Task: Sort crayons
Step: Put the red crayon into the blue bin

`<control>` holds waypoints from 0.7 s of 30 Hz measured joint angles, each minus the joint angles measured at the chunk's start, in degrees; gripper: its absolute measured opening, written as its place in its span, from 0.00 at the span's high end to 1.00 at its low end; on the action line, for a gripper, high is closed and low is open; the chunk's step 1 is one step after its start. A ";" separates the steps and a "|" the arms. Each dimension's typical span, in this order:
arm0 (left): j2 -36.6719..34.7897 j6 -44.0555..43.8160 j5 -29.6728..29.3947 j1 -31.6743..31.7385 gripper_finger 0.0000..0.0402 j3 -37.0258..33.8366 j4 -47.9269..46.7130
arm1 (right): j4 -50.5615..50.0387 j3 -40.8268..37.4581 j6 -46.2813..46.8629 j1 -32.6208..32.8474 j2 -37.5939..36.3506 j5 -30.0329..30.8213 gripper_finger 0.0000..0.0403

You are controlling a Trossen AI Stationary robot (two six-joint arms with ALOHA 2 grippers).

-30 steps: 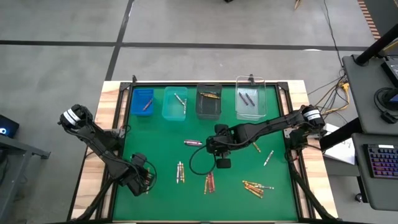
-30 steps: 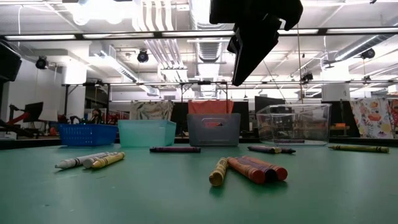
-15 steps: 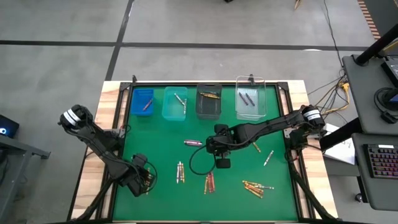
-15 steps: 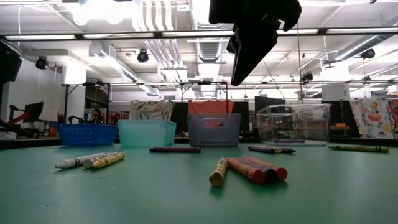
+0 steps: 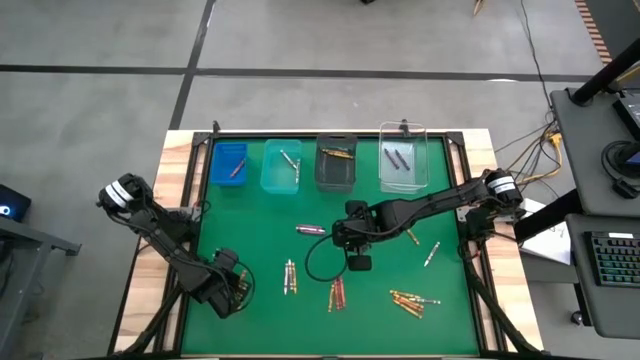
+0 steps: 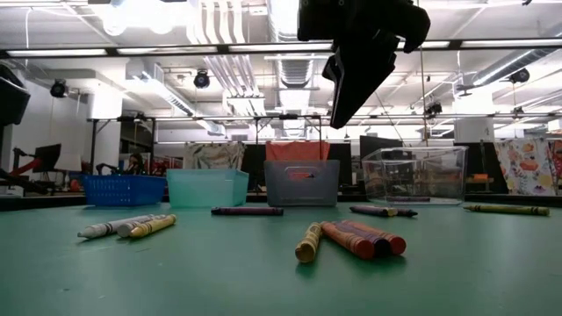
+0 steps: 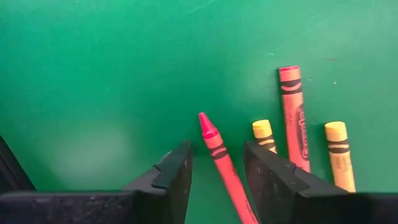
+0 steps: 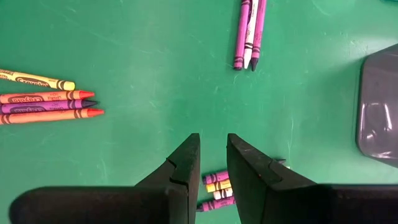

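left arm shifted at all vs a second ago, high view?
Yes, slightly. The left gripper has sunk a little toward the table top; the elbow dropped the same way.

Bright ceiling lights [image 6: 140, 13] glare overhead; table evenly lit, shadows soft.

Grey concrete floor [image 5: 300, 40], bright ceiling lights [image 6: 140, 13], exposed ducts [image 6: 219, 35].
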 joint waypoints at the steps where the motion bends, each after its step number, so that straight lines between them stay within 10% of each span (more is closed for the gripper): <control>1: 0.00 0.00 0.03 0.00 0.71 -0.02 0.04 | 0.19 -0.10 0.01 -0.02 0.00 0.00 0.83; 14: -1.49 -0.61 -2.54 0.15 0.98 -0.08 -1.52 | 1.51 -2.27 0.14 0.00 0.00 0.00 0.83; 21: -8.09 0.88 -16.31 0.58 0.99 2.99 -8.92 | 1.44 -2.65 -0.47 -0.02 0.00 0.01 0.83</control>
